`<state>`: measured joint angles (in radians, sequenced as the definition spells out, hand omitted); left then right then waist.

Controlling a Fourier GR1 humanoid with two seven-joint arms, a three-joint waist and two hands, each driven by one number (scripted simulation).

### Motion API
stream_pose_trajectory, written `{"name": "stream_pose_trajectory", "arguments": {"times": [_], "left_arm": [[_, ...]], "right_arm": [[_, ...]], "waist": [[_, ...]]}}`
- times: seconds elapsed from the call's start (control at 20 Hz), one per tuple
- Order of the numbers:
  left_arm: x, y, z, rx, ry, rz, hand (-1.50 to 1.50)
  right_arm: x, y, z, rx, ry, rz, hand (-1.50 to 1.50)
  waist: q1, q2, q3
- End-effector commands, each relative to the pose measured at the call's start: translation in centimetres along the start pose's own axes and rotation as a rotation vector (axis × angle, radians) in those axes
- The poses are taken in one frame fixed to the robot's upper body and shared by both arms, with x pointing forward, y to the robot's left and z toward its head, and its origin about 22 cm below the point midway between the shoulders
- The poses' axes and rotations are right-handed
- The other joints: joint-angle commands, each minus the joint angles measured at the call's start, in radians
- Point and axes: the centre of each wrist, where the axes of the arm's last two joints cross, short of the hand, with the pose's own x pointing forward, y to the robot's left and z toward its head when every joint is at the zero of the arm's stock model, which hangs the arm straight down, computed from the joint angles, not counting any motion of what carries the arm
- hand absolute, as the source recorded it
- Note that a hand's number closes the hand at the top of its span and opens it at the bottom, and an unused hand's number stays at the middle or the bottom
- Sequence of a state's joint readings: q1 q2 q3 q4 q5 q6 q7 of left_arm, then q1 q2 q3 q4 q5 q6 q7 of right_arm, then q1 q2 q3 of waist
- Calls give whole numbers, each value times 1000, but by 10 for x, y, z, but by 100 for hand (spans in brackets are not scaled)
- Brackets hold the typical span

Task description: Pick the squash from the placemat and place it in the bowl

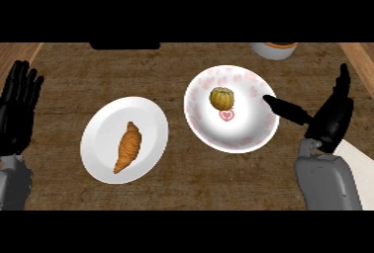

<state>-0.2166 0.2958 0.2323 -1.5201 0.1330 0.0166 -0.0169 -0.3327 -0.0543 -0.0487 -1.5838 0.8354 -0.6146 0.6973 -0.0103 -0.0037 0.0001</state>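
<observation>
brown wood makes up the counter (pixel 182 192), and two white dishes sit on it. the squash (pixel 222 98) is a small round yellow-brown thing, and it already lies inside the bowl (pixel 252 136), the white one with pink spots and a little heart, just to the left of the right hand (pixel 330 118). that hand is spread, its fingers straight and pointing up, with the thumb sticking out to the left over the bowl's rim, and it holds nothing. the squash is a little way past the thumb tip, not touching it. i think the job now is just to let go well and get away, so the hand should lift up and pull back toward the right without bumping the rim, or the bowl may slide. far off to the left of that hand is a white plate (pixel 99 148) with a croissant (pixel 128 147) on it, which should be left alone. the left hand (pixel 18 106) rests at the left edge, spread, fingers up. no placemat shows for sure here.
</observation>
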Motion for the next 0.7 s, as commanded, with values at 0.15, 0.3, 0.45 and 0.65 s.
{"name": "stream_pose_trajectory", "arguments": {"times": [0.15, 0.3, 0.45, 0.65], "left_arm": [[0, 1, -8, -8, 10, 0, 0], [-21, 2, 14, 16, 12, -9, 0], [4, 2, 4, 7, 14, 13, 0], [13, 31, 4, -2, 15, -3, 0]], "right_arm": [[-53, -87, -2, -98, 23, -100, -150], [-51, -132, 6, -102, -12, -130, -150], [-92, -170, -10, -127, -13, -156, -150], [-114, -211, 12, -74, -15, -147, -150]], "waist": [[-9, 1, 1], [-8, 0, 0], [-9, -1, 2], [-6, -2, 1]]}}
